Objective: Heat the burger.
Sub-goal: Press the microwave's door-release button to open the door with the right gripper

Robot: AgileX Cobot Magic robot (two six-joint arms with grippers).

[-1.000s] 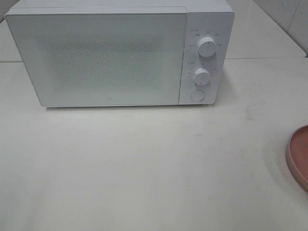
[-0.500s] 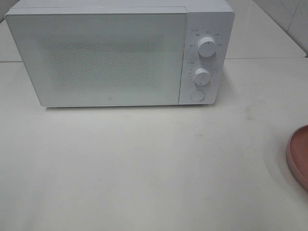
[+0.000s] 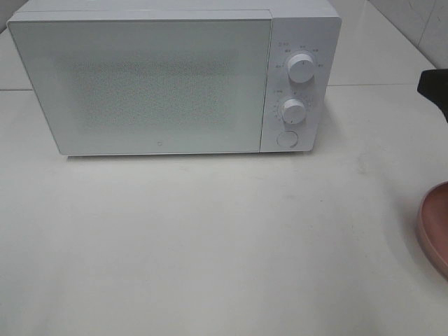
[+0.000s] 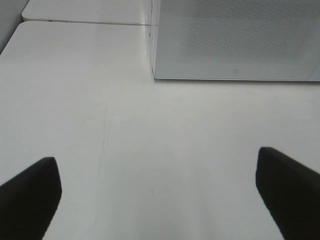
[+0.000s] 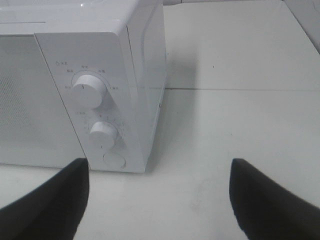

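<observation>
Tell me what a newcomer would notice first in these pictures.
The white microwave dominates, standing at the back of the table with its door shut and two knobs on its right panel. A pink plate is cut off at the high view's right edge. No burger shows in any view.

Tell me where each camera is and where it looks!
Exterior high: up above, looking down at the microwave and pink plate; a dark robot tip at right.
Left wrist: on the left arm, facing the microwave door; open left claw shows.
Right wrist: on the right arm, facing the knobs; open right claw shows.
Shared: exterior high and right wrist both show the knobs.
</observation>
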